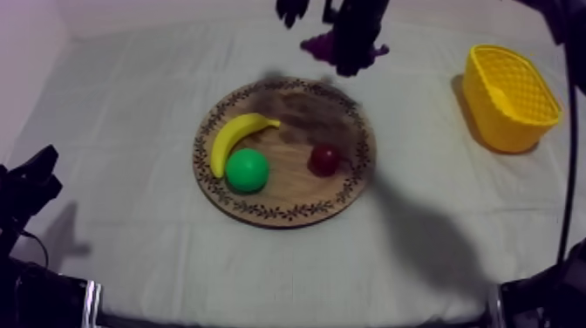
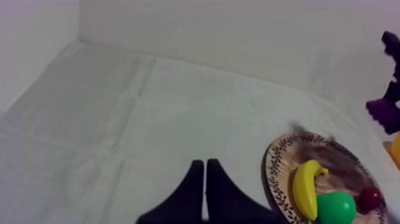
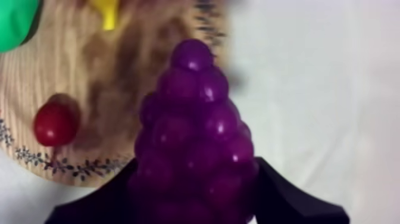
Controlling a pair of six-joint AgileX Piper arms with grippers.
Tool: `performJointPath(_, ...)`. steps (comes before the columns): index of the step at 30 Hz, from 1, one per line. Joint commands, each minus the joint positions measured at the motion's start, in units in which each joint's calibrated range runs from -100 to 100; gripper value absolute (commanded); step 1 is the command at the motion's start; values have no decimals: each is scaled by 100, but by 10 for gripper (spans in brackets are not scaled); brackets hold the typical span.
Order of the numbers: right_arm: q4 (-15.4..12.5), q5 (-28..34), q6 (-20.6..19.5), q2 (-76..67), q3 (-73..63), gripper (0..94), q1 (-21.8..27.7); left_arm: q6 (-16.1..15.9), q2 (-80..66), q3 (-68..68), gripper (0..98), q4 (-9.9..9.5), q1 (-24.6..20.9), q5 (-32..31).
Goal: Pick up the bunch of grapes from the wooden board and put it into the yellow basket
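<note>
My right gripper (image 1: pixel 353 52) hangs in the air above the far rim of the round wooden board (image 1: pixel 288 205), shut on the purple bunch of grapes (image 1: pixel 321 45). In the right wrist view the grapes (image 3: pixel 193 137) sit between the two black fingers (image 3: pixel 280 190), over the board's edge (image 3: pixel 71 167). The yellow basket (image 1: pixel 508 98) stands at the right side of the table, apart from the grapes. My left gripper (image 2: pixel 205 170) lies low at the left, its fingers together as a narrow wedge on nothing. From the left wrist view the grapes (image 2: pixel 381 113) hang beyond the board (image 2: pixel 280 161).
On the board lie a banana (image 1: pixel 234 137), a green pear (image 1: pixel 248 170) and a small red fruit (image 1: pixel 325 159). The left arm (image 1: pixel 26 187) rests at the lower left edge. Open cloth spreads between the board and the basket.
</note>
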Motion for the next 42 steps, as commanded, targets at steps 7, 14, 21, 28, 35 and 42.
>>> performJointPath(7,100,-60,-558,-1006,175,295,419,0,0,-2,1,-2,0,1)
performJointPath(14,123,-107,-884,-1721,401,292,914,0,0,-2,1,-2,0,1)
performJointPath(21,190,-380,-1181,-2142,620,307,1522,0,0,-2,1,-2,0,1)
performJointPath(28,328,-774,-1579,-2273,950,300,2044,0,0,-2,1,-2,0,1)
performJointPath(35,468,-1297,-1955,-2279,1573,296,2449,0,0,-2,1,-2,0,1)
performJointPath(42,544,-1671,-2062,-2044,2126,291,2727,0,0,-2,1,-2,0,1)
